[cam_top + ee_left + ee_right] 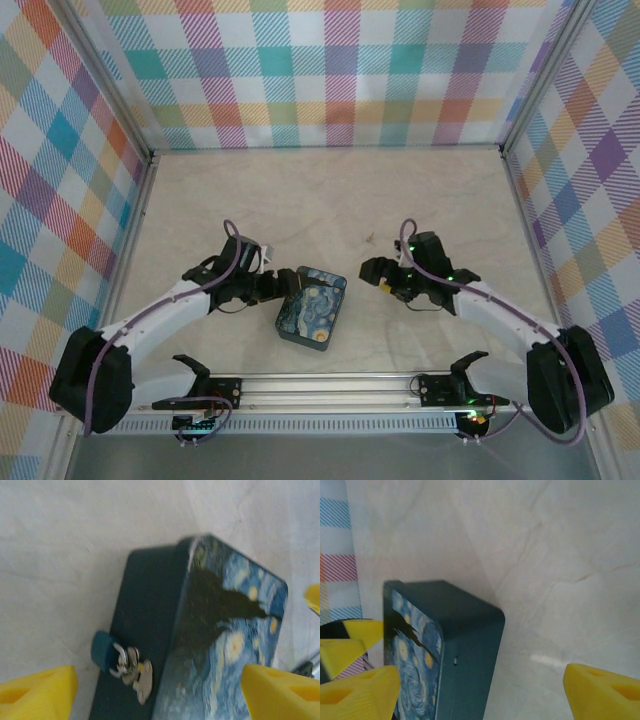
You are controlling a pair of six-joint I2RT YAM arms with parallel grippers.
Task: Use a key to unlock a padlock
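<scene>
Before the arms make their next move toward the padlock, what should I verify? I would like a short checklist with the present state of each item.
1. The padlock is visible on the side wall of the tin: ok.
2. The keys lie at the padlock: ok.
3. One of them is inserted in the lock: cannot tell.
4. The left end effector is open and empty: ok.
5. The right end effector is open, empty and apart from the tin: ok.

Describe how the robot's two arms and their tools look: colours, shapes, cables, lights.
The left arm and right arm have curved white shells between black joints, on black bases. A purple cable runs along each. Small green lights glow on the right arm. The left tool and right tool are black with blocky yellow fingers.
</scene>
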